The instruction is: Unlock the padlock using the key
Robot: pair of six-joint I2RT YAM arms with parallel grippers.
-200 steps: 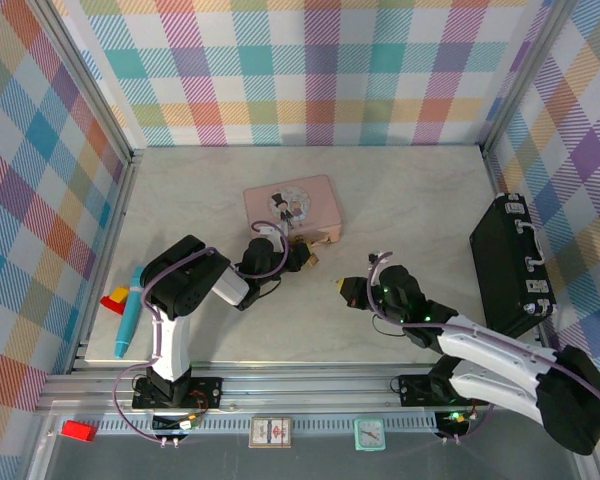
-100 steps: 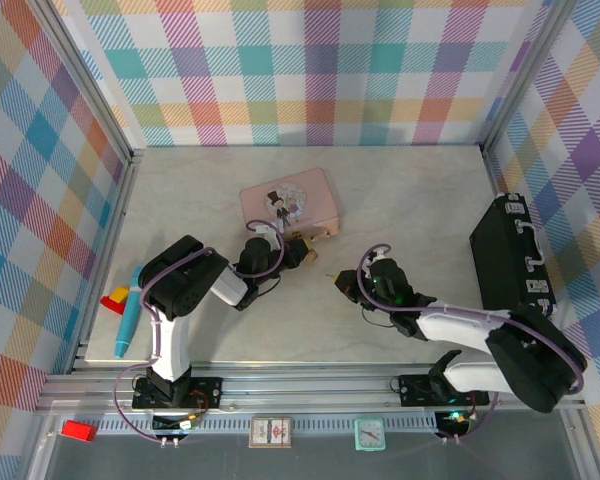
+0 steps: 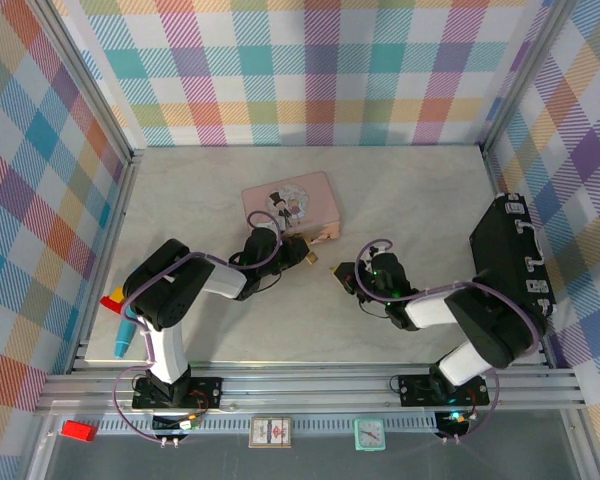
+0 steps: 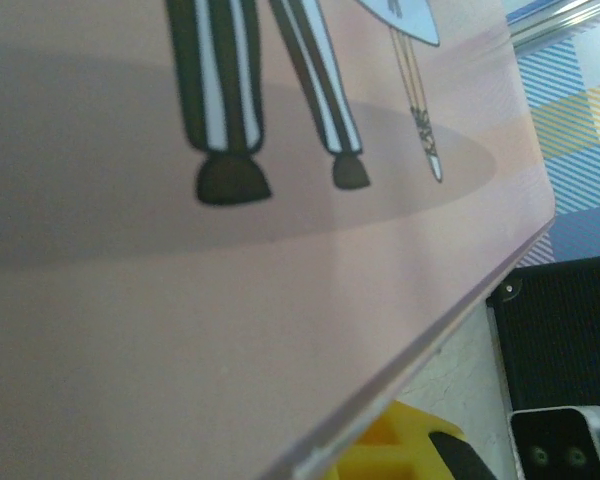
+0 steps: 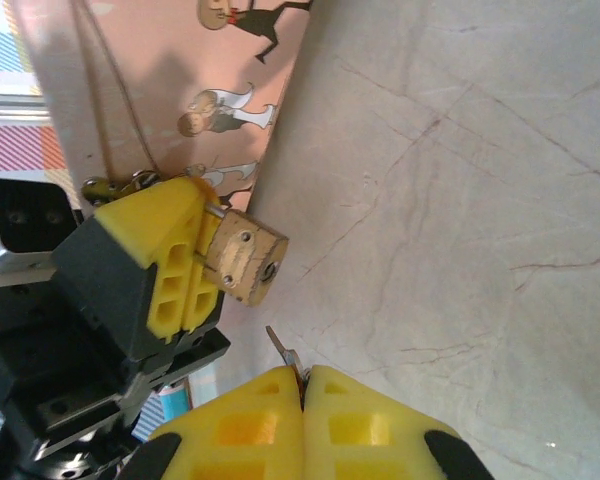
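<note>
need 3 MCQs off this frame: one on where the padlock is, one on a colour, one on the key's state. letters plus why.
1. Where is the padlock?
A) in the left gripper, by the near edge of the pink tin
B) on the black case
C) beside the teal pen

2. Finger colour on the right gripper?
A) red
B) yellow
C) white

3. The key is:
A) seated in the keyhole
B) lying loose
C) pinched in the right gripper, tip short of the padlock

Answers: 1 A, its shackle end sits in that gripper next to the tin. 2 B, the fingers are yellow. 3 C, a gap shows between tip and padlock.
</note>
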